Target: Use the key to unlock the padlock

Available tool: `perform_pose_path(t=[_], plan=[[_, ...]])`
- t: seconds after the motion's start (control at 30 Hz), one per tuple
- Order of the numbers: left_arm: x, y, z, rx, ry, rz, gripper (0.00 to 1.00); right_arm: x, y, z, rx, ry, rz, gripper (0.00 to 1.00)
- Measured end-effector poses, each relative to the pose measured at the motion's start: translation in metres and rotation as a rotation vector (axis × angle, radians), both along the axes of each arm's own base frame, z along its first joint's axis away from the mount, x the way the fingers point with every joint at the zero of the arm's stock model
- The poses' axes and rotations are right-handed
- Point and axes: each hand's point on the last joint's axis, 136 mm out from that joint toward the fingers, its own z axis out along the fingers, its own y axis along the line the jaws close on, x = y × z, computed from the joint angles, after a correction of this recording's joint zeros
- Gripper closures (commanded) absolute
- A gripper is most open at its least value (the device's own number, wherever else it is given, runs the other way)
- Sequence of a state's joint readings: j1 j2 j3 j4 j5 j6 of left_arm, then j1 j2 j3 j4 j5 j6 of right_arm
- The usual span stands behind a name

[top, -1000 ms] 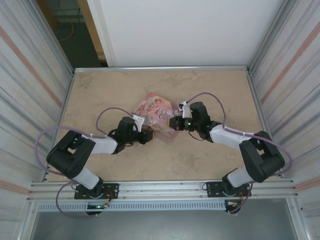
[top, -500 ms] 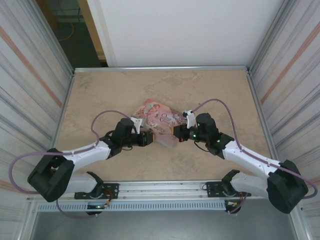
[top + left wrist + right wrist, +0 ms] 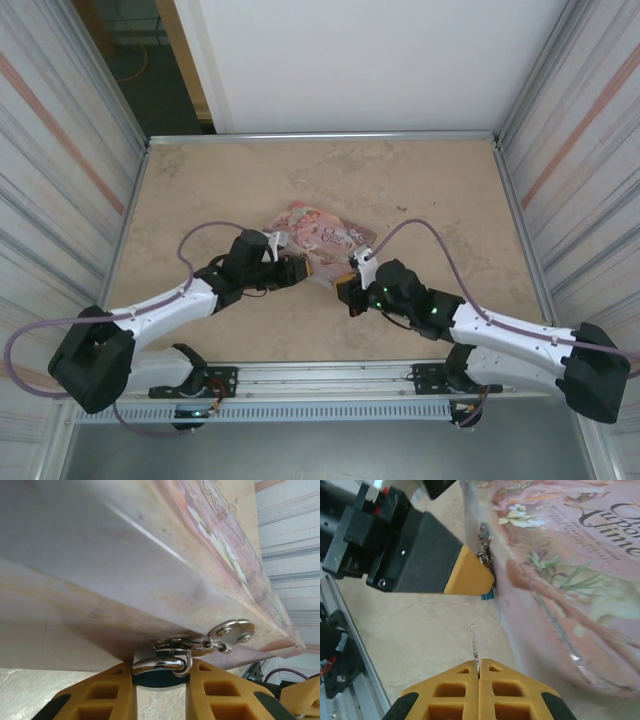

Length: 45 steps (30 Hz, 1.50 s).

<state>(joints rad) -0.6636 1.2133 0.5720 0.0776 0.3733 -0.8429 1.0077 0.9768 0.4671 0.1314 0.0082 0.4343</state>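
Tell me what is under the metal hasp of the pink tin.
Under the hasp sits the padlock: its steel shackle and a strip of its dark body show. The left gripper is shut on it; its yellow fingers cover the rest, so the keyhole cannot be seen.

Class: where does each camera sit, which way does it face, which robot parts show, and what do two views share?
Top external: above, behind the arms, looking down at the table and pink tin; both arms show.
Left wrist: faces the padlock at the tin's edge; left hand grips it.
Right wrist: faces the tin; right hand pinches the key.
Shared: both wrist views show padlock and tin.
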Motion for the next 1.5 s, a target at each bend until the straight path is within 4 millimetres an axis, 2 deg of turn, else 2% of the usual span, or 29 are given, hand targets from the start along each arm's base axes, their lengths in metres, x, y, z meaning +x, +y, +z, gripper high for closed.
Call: perform_pose_path(t=[0.23,0.5,1.0,1.5], plan=[[0.0,0.0,0.004,-0.024,0.026,0.026,0.76,-0.007,0.016,-0.028,-0.107,-0.042,0.013,1.0],[-0.003,0.003,0.008,-0.033,0.046,0.04,0.76,-0.005,0.029,-0.042,-0.16,-0.115,-0.008,1.0],[-0.004,0.002,0.009,-0.04,0.052,0.043,0.76,0.011,0.036,-0.035,-0.16,-0.203,-0.051,1.0],[-0.004,0.003,0.01,-0.035,0.058,0.044,0.76,0.021,0.04,-0.03,-0.141,-0.219,-0.072,1.0]])
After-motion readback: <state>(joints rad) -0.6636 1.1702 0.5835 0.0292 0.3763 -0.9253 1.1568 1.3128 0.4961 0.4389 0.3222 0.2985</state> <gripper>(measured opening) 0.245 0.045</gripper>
